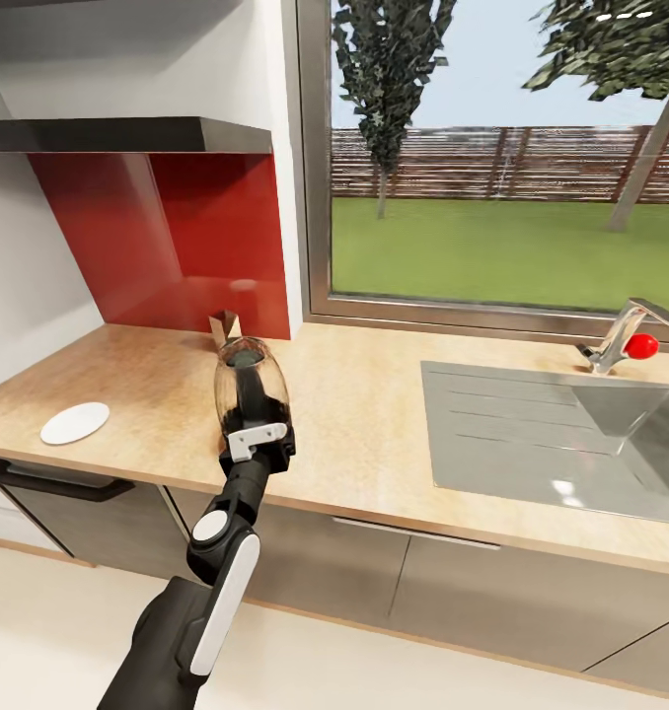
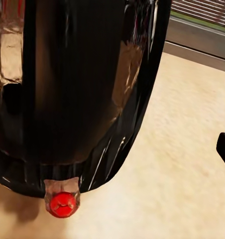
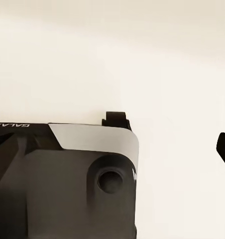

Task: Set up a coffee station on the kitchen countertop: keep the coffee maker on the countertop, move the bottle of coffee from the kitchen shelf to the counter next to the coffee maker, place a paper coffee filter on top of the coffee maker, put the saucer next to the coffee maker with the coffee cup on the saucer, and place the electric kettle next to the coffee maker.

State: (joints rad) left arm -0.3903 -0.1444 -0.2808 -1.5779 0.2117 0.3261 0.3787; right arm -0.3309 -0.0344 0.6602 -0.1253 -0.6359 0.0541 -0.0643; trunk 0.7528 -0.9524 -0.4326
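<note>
Currently: left arm at the electric kettle [image 1: 251,394] on the kitchen countertop [image 1: 374,414].
Kettle stands on the surface near its front edge, roughly upright, clear dome with black base and black handle facing the robot. Left jaws [image 1: 258,441] sit low at the handle and base; cannot tell whether they pinch it or are spread, kettle body blocks the fingertips. Left wrist view is up against the kettle's dark glossy body, red switch [image 2: 62,203] low down, beige surface beside it. Saucer [image 1: 75,422] lies flat on the surface, well apart from the kettle, toward the robot's left. Steel sink [image 1: 532,434] is set into the surface to the right, tap with red knob [image 1: 640,345] behind it. Right wrist view shows robot housing [image 3: 67,184] over pale floor; right jaws' state cannot tell.
</note>
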